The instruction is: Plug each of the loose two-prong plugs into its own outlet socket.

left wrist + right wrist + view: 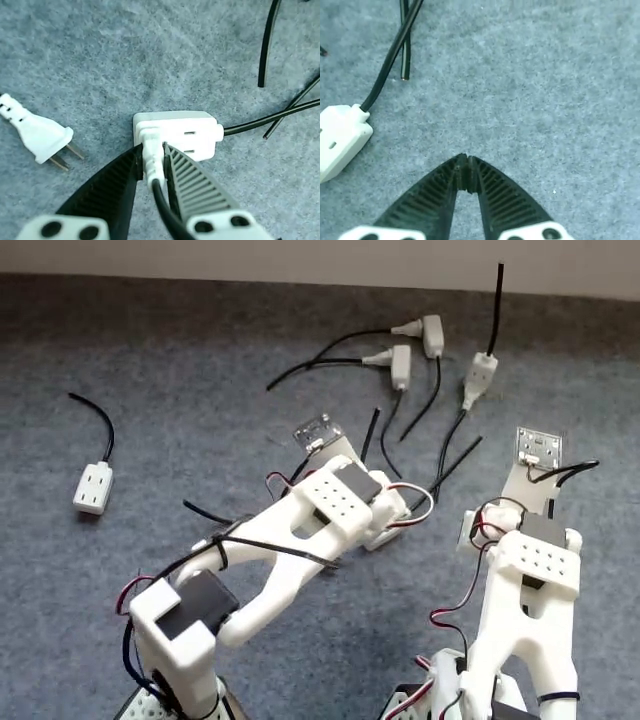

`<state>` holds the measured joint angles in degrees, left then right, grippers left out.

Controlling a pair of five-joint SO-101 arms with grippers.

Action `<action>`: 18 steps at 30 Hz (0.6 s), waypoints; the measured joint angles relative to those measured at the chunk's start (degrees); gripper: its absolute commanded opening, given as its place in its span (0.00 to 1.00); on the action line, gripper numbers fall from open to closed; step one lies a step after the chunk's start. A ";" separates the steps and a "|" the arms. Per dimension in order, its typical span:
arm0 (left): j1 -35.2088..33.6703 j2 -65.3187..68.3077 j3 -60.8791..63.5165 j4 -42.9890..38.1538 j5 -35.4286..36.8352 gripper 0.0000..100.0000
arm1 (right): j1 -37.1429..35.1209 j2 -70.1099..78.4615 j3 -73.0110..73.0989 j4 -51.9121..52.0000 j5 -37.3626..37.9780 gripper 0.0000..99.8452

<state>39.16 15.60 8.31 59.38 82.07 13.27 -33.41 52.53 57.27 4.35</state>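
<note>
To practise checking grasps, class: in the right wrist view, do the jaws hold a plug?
No, the right jaws are shut on nothing, and the outlet lies apart from them.

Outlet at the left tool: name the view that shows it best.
Left wrist view: the outlet lies whole, slots showing, with the plug in the left tool at its left socket. The right wrist view cuts off what seems the same outlet; in the high view the left arm covers most of it.
</note>
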 measured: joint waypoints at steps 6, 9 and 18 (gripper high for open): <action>0.00 9.49 -13.19 11.78 -0.09 0.01 | 0.00 0.00 0.00 0.00 0.00 0.01; 0.00 13.27 -16.70 14.33 -0.09 0.01 | 0.00 0.00 0.00 0.00 0.00 0.01; -0.18 18.99 -21.36 16.35 -3.52 0.11 | 3.52 0.00 0.00 -0.35 0.00 0.01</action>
<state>38.99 34.59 -13.05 75.74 78.55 16.79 -33.41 52.53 56.92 4.35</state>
